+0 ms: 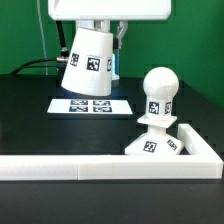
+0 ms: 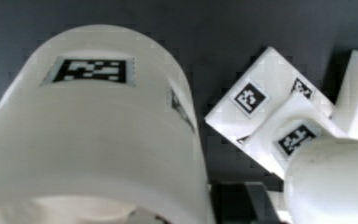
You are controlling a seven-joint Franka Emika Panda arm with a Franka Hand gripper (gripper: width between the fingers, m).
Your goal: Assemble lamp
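My gripper (image 1: 92, 58) is shut on the lamp shade (image 1: 90, 64), a white tapered cup with square tags, and holds it by its sides in the air above the table. The round bulb (image 1: 160, 90) stands upright on the flat square base (image 1: 165, 147) at the exterior view's right, in the corner of the white wall. In the wrist view the shade (image 2: 96, 130) fills most of the picture, with one dark finger (image 2: 229, 200) beside it. The tagged base (image 2: 265, 100) and the bulb (image 2: 336, 180) lie beyond it.
A long white L-shaped wall (image 1: 60, 168) runs along the front of the black table and turns back at the exterior view's right (image 1: 205, 140). Cables (image 1: 40, 62) lie at the back on the exterior view's left.
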